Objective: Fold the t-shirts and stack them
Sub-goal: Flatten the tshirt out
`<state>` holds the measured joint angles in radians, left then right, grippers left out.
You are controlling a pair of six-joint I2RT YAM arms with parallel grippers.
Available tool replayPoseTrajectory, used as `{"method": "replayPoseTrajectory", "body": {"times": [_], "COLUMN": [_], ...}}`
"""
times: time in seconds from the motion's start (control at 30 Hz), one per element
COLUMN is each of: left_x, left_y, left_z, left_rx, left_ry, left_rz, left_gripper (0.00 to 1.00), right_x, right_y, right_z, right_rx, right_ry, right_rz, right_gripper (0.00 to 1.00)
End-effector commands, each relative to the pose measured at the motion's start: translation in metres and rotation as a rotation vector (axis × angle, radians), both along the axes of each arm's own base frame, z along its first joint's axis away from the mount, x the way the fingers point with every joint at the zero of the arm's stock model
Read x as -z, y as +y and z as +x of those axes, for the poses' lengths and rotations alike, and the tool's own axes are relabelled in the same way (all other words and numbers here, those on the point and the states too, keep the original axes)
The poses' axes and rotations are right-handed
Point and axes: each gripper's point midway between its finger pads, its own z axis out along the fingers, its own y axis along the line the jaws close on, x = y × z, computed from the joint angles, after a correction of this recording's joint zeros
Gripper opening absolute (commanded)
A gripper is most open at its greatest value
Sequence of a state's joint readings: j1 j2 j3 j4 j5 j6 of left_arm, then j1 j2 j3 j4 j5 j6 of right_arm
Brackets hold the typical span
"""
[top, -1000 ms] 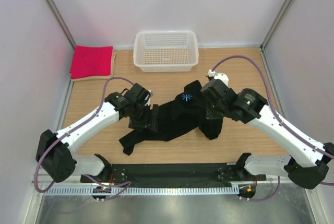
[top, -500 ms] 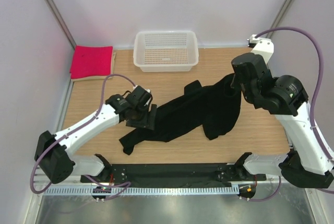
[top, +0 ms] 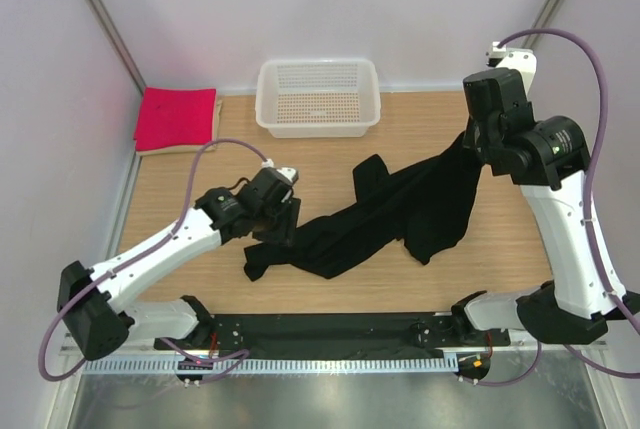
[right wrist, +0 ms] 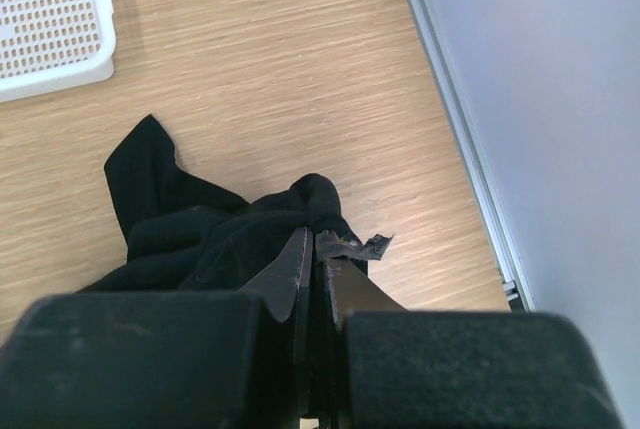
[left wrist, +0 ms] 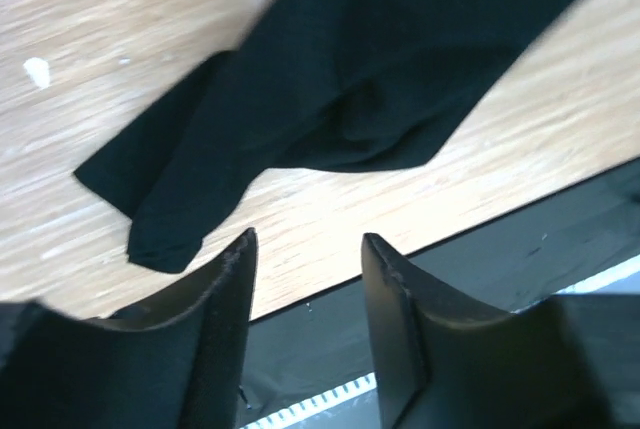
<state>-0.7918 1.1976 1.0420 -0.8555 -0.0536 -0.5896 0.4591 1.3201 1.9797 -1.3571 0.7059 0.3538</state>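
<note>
The black t-shirt (top: 400, 211) lies stretched across the middle of the table, its right part lifted. My right gripper (top: 468, 139) is shut on a bunched edge of the black t-shirt (right wrist: 250, 234) and holds it up above the right side of the table. My left gripper (top: 283, 221) is open and empty just above the shirt's left end (left wrist: 330, 99), with the cloth beyond the fingertips. The pink-red t-shirt (top: 176, 117) lies folded on the beige one (top: 213, 129) at the back left corner.
A white mesh basket (top: 318, 97) stands at the back centre; it also shows in the right wrist view (right wrist: 50, 19). A black strip (top: 330, 331) runs along the near edge. Side walls stand close on the left and right.
My right gripper has risen and swung back to the right, pulling the black shirt's right part up and out. My left gripper has shifted slightly forward; the shirt's left end slid right.
</note>
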Motion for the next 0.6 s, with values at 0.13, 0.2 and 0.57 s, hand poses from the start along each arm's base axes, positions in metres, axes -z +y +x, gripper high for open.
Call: {"method": "replayPoseTrajectory", "body": {"times": [0.13, 0.2, 0.57], "left_x": [0.015, 0.032, 0.083], "left_y": [-0.050, -0.058, -0.083], "left_z": [-0.001, 0.001, 0.031], "left_rx": [0.215, 0.230, 0.263], "left_ry": [-0.028, -0.011, -0.013], "left_rz": [0.081, 0.136, 0.289], "left_gripper": [0.55, 0.66, 0.65], "right_x": [-0.004, -0.001, 0.007], "right_y": [0.006, 0.005, 0.001], "right_z": [0.006, 0.007, 0.002], "right_rx": [-0.040, -0.038, -0.038], "right_ry": [-0.023, -0.013, 0.008], "right_rz": [0.042, 0.042, 0.058], "right_gripper": [0.01, 0.01, 0.01]}}
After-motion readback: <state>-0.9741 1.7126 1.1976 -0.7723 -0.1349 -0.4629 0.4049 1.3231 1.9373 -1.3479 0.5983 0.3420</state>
